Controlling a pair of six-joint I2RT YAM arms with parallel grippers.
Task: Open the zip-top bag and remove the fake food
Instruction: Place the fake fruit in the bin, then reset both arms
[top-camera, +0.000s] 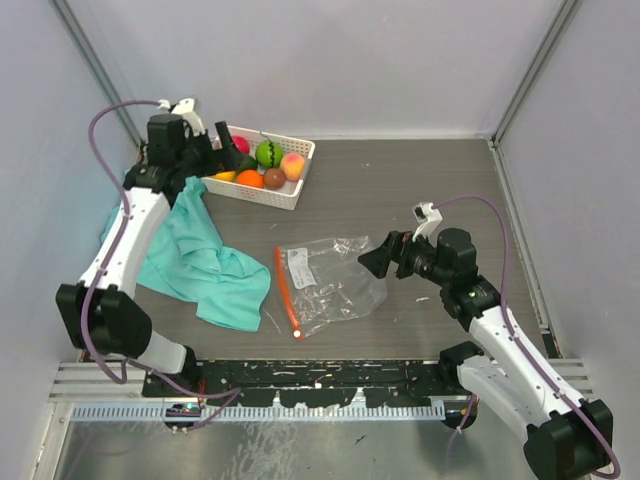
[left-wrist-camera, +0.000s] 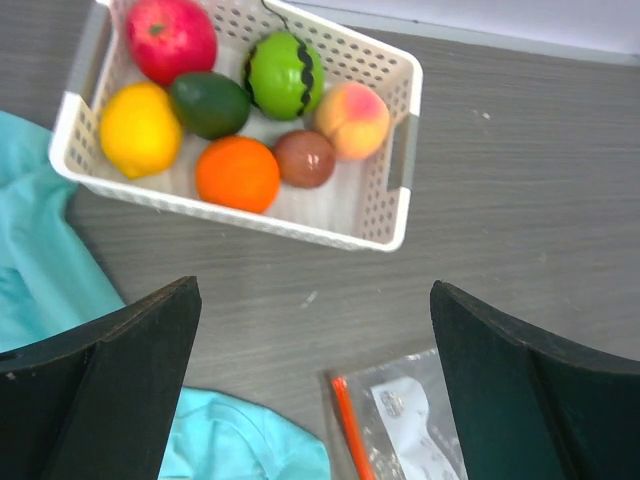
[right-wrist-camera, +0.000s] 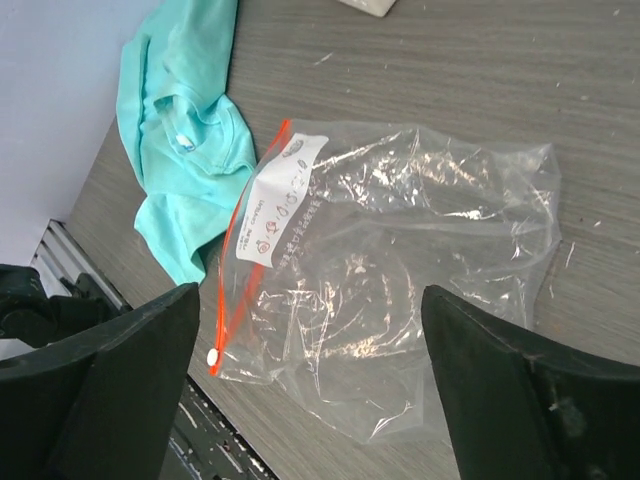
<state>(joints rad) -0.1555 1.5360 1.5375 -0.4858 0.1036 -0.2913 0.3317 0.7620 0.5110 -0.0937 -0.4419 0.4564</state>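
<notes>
A grey wood-grain bench (top-camera: 420, 180) carries the whole scene, with two white arms reaching in from its near edge. The left fingers (left-wrist-camera: 130, 370) are spread wide and grasp nothing, hanging above the bench just in front of the basket. The right fingers (right-wrist-camera: 110, 370) are likewise released, parted over the bag with nothing between them.

A crumpled teal cloth (top-camera: 205, 265) lies along the left side, its edge close to the bag's zipper end. Beside it, near the middle of the bench, the zip-top bag (top-camera: 330, 275) lies flat and crinkled, and no fruit shows through its clear plastic. Its orange-red zipper strip (right-wrist-camera: 240, 270) runs down the side nearest the cloth, next to a small white label (right-wrist-camera: 283, 200). Whether the seal stands open or pressed shut cannot be told.

At the far left, the white slotted basket (left-wrist-camera: 400, 150) holds the fake food (top-camera: 268, 153), well apart from the bag. Seven pieces are there: red (left-wrist-camera: 172, 38), yellow (left-wrist-camera: 140, 128), dark green (left-wrist-camera: 210, 104), striped green (left-wrist-camera: 285, 75), peach (left-wrist-camera: 352, 118), orange (left-wrist-camera: 237, 173) and brown (left-wrist-camera: 304, 158).

With the bag apparently empty and all the visible fruit in the basket, the task looks finished or nearly so. Little seems left except to draw the arms clear.
</notes>
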